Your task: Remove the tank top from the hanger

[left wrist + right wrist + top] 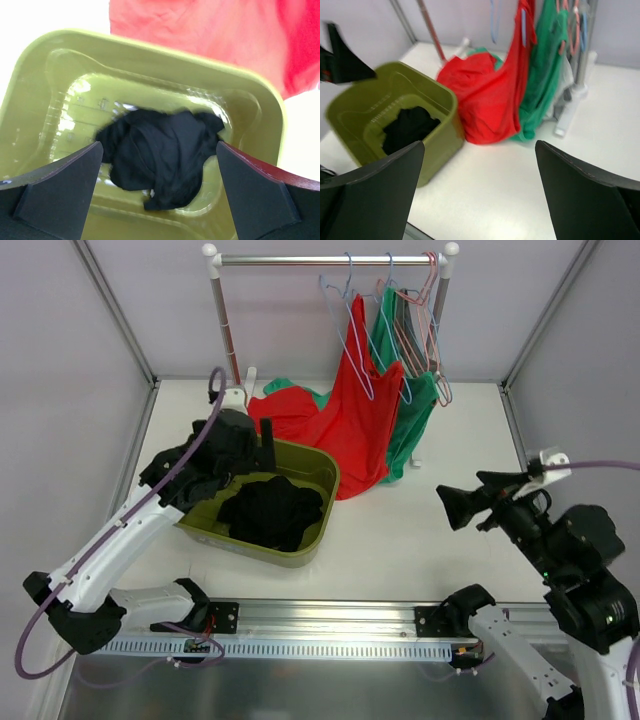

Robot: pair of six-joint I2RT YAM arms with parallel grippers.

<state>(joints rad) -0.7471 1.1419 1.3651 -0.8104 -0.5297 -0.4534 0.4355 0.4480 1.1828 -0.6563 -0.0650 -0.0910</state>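
Tank top point(160, 150) bunched in tub point(150, 50) w/ illegible embossed marks point(85, 104)

1. Top view: bright, even overhead light. The white surface point(400, 550) carries only faint, soft shadows, and detail is sharp.
2. Left wrist view: the red top point(200, 35) is washed out, glare streaks the green tub point(75, 100), and the tank top point(160, 150) is a near-featureless black.
3. Right wrist view: blurred mostly at the left edge.
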